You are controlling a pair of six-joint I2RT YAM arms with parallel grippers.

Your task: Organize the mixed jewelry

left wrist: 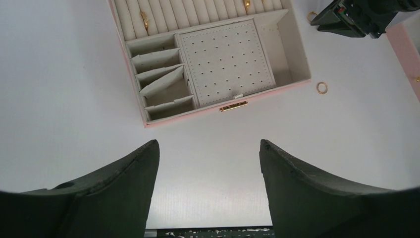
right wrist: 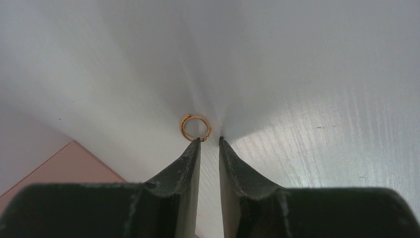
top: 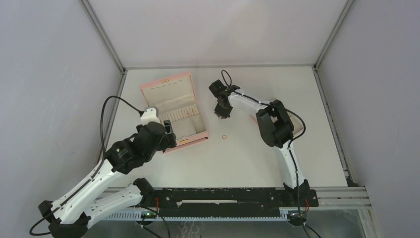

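Note:
Two orange-copper rings lie on the white table. One ring [right wrist: 194, 127] lies just beyond my right gripper's [right wrist: 209, 140] tips, its right edge ahead of the narrow gap and touching the left fingertip [right wrist: 197, 144]. The jaws stand slightly apart with nothing between them. The left wrist view shows that ring [left wrist: 312, 15] beside the right gripper [left wrist: 354, 17]. The other ring [top: 225, 136] [left wrist: 322, 88] lies alone right of the pink box [top: 171, 111]. More rings [left wrist: 144, 20] [left wrist: 246, 5] sit in the box's ring rolls. My left gripper [left wrist: 208, 144] [top: 169, 131] hangs open and holds nothing, near the box's front.
The open box holds a beige tray [left wrist: 225, 62] with a perforated panel and slanted dividers; its gold latch [left wrist: 234, 105] faces the left gripper. The lid [top: 166, 87] [right wrist: 59, 168] lies back flat. Enclosure walls and a metal frame [top: 116, 62] bound the table.

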